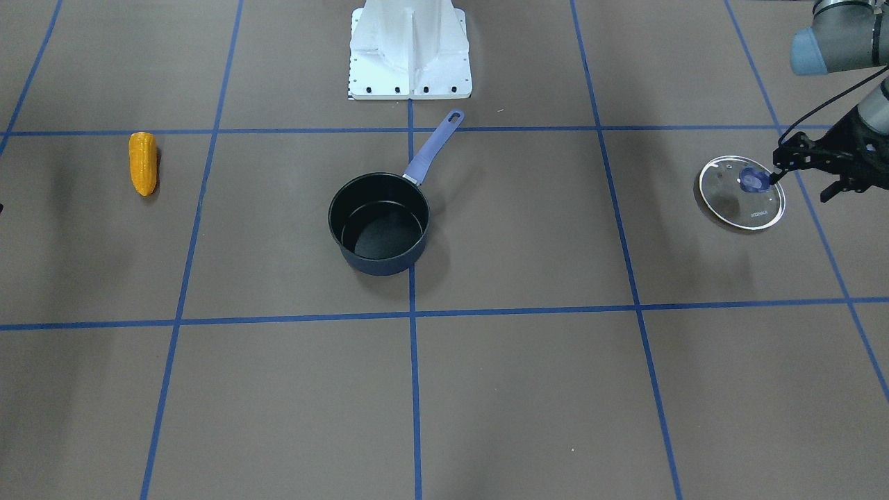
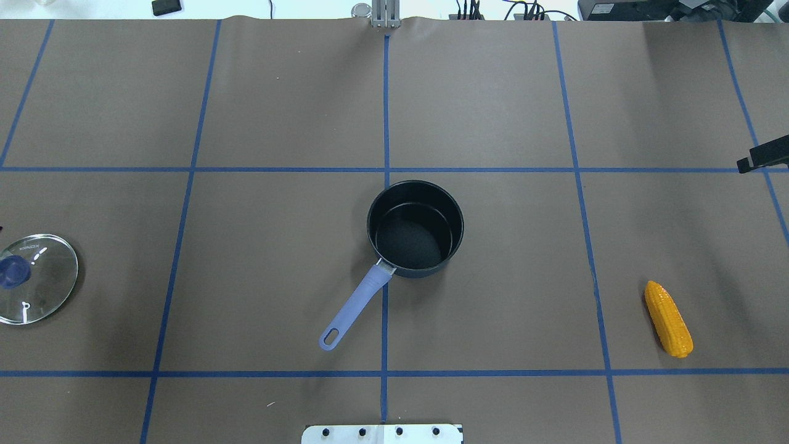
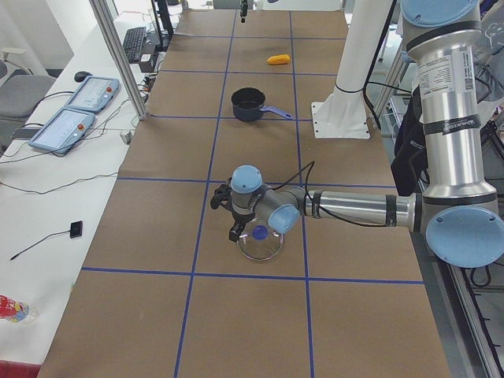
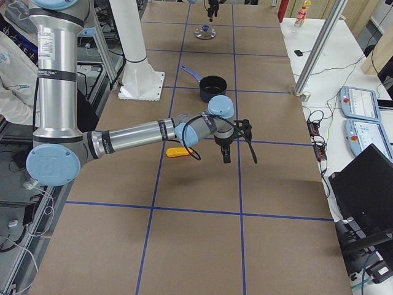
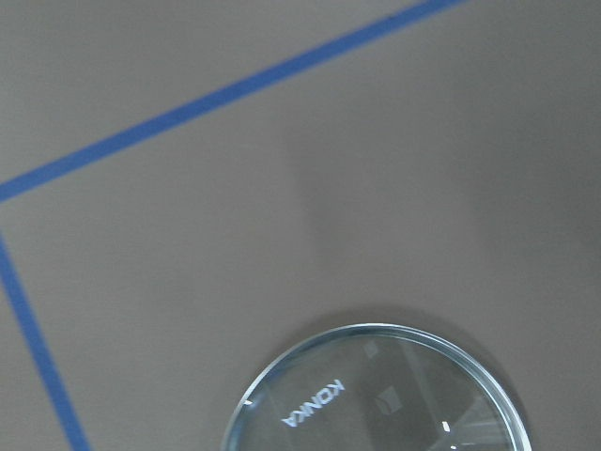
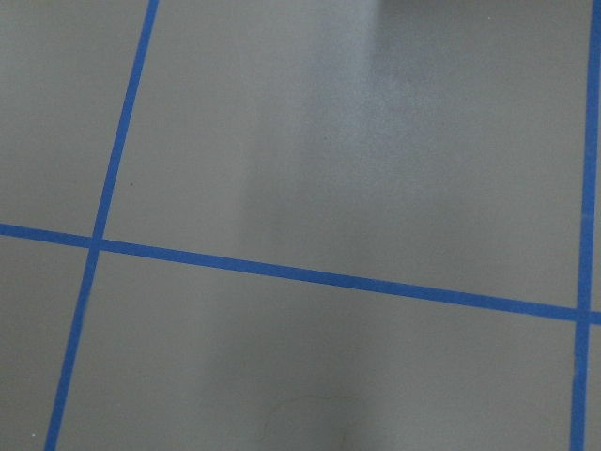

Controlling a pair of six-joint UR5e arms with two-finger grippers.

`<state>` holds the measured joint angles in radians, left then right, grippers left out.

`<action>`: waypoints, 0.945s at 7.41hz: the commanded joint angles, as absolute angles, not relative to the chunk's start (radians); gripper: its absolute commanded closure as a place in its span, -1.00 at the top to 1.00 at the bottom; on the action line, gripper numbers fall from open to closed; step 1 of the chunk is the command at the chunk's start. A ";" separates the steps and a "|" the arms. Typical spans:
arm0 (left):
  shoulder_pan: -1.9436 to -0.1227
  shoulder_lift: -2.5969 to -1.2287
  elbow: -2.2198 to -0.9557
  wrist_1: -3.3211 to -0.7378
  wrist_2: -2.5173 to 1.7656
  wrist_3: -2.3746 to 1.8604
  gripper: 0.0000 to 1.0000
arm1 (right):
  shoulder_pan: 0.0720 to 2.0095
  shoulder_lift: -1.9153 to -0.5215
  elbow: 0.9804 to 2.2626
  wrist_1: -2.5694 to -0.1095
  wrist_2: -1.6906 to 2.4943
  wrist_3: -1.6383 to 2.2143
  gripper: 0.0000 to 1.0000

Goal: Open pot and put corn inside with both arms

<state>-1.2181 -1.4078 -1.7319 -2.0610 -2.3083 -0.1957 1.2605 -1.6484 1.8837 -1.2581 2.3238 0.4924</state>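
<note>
The dark pot (image 1: 380, 265) stands open at the table's middle, empty, with its lilac handle (image 1: 434, 149) pointing toward the robot's base; it also shows in the overhead view (image 2: 419, 269). The glass lid (image 1: 736, 206) with its blue knob (image 1: 753, 180) lies flat far out on my left side, seen also in the left wrist view (image 5: 376, 399). My left gripper (image 1: 802, 185) hovers open just beside the knob, holding nothing. The orange-yellow corn (image 2: 669, 318) lies on my right side. My right gripper (image 2: 763, 158) shows, beyond the corn; it is open.
The white base plate (image 1: 410, 62) sits behind the pot. Blue tape lines grid the brown table. Two control pendants (image 3: 79, 110) and cables lie on the white bench along the table's far side.
</note>
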 commanded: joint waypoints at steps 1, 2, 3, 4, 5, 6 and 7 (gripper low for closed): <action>-1.373 -1.453 -1.723 -1.773 -2.347 -0.002 0.96 | 1.197 -1.716 1.978 -1.258 2.309 0.572 1.00; -1.428 -1.503 -1.723 -1.596 -2.338 0.014 0.96 | 1.151 -1.739 2.015 -1.258 2.280 0.616 1.00; -1.466 -1.538 -1.720 -1.491 -2.335 0.018 0.96 | 1.102 -1.752 2.035 -1.253 2.249 0.665 1.00; -1.506 -1.534 -1.732 -1.493 -2.344 0.018 0.96 | 1.035 -1.802 2.036 -1.153 2.205 0.737 1.00; -1.511 -1.537 -1.730 -1.490 -2.336 0.017 0.96 | 0.940 -1.869 2.036 -1.017 2.122 0.855 1.00; -1.511 -1.540 -1.730 -1.489 -2.336 0.017 0.96 | 0.829 -1.893 2.034 -0.965 2.017 0.964 1.00; -1.511 -1.540 -1.732 -1.489 -2.336 0.017 0.96 | 0.696 -1.896 2.036 -0.960 1.879 1.067 1.00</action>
